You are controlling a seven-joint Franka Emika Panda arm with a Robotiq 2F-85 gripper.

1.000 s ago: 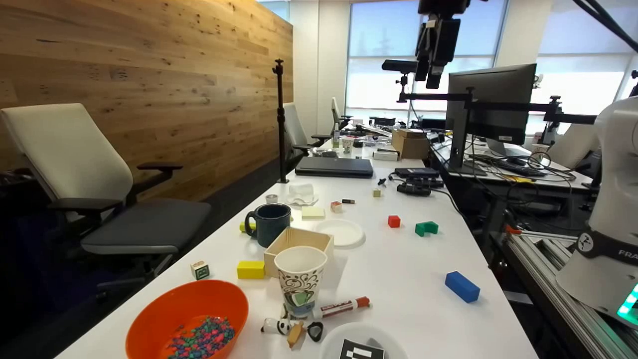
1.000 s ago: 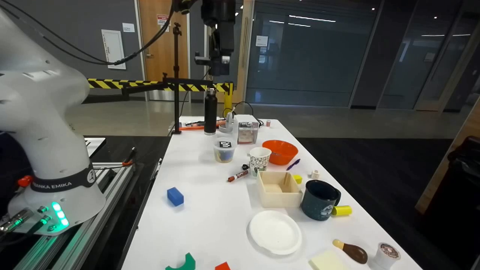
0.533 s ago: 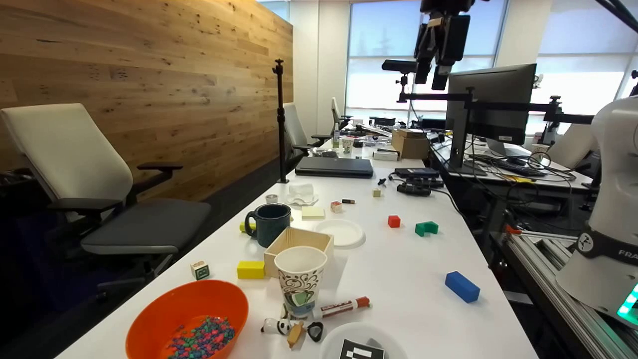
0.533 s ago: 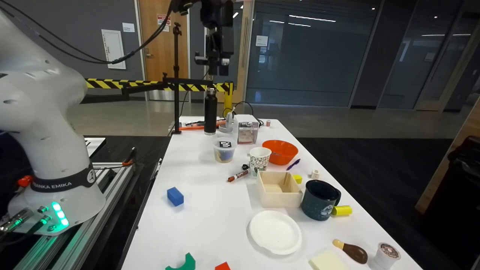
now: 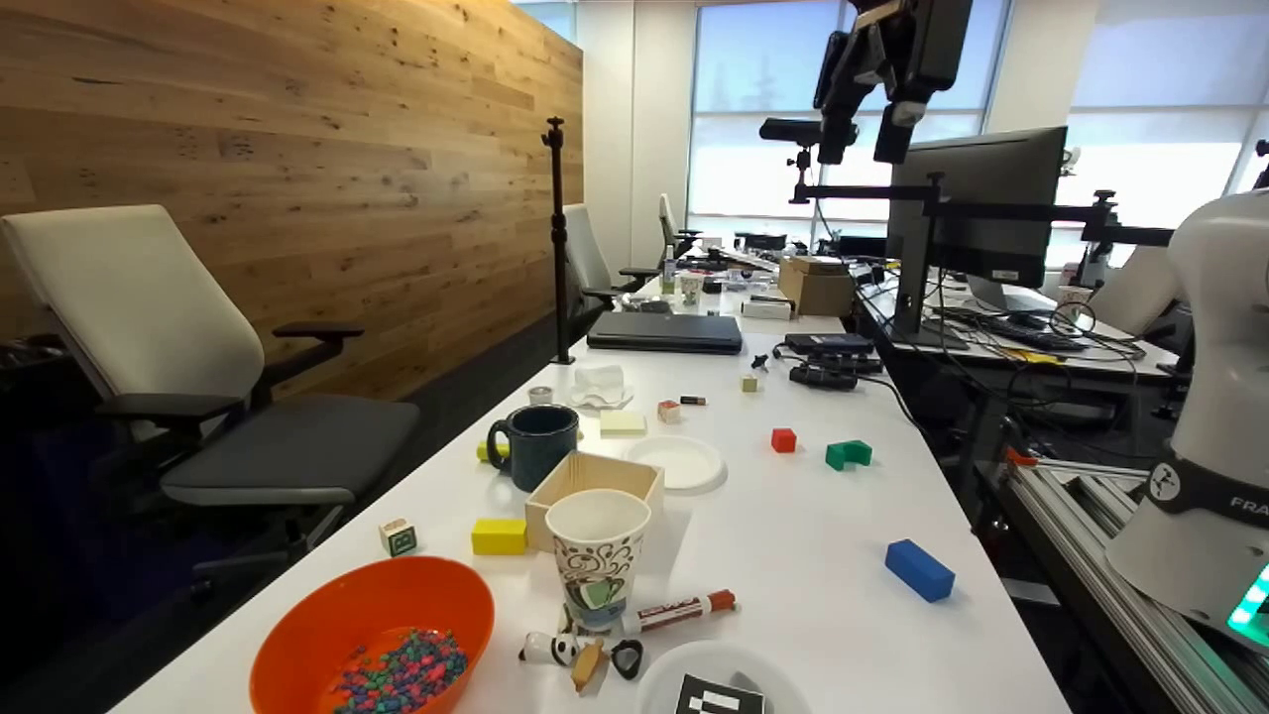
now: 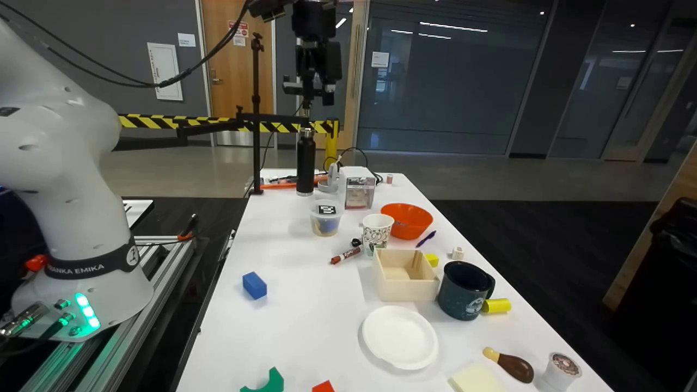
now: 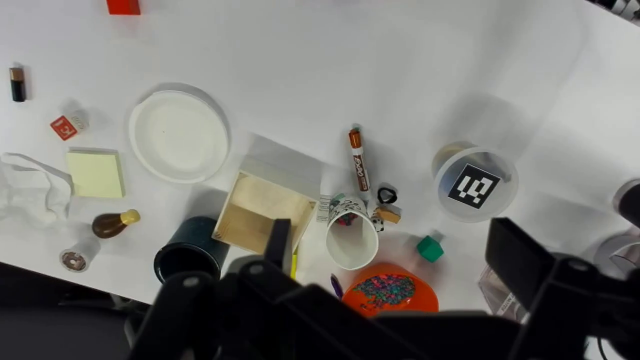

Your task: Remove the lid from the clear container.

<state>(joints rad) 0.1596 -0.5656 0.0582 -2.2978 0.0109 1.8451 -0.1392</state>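
Observation:
The clear container (image 6: 325, 224) is a low, round, see-through tub on the white table, with blue and yellowish contents showing through its side. Its pale lid (image 7: 492, 205) sits on top and carries a black-and-white square marker (image 7: 474, 186). In an exterior view only part of the lid (image 5: 768, 666) shows at the bottom edge. My gripper (image 5: 863, 149) hangs high above the table, pointing down, open and empty; it also shows in an exterior view (image 6: 318, 99). In the wrist view my spread fingers (image 7: 392, 225) frame the scene, and the container lies beyond the right fingertip.
Near the container stand a paper cup (image 7: 352, 240), an orange bowl (image 7: 425, 295), a marker pen (image 7: 360, 162), a green block (image 7: 430, 248) and a black bottle (image 6: 305, 163). A wooden box (image 6: 405, 288), dark mug (image 6: 463, 296) and white plate (image 6: 400, 337) stand farther along.
My gripper has turned and shifted slightly. Its fingers look farther apart in one exterior view; turning could cause this. The arm has moved a little. The table objects have not moved.

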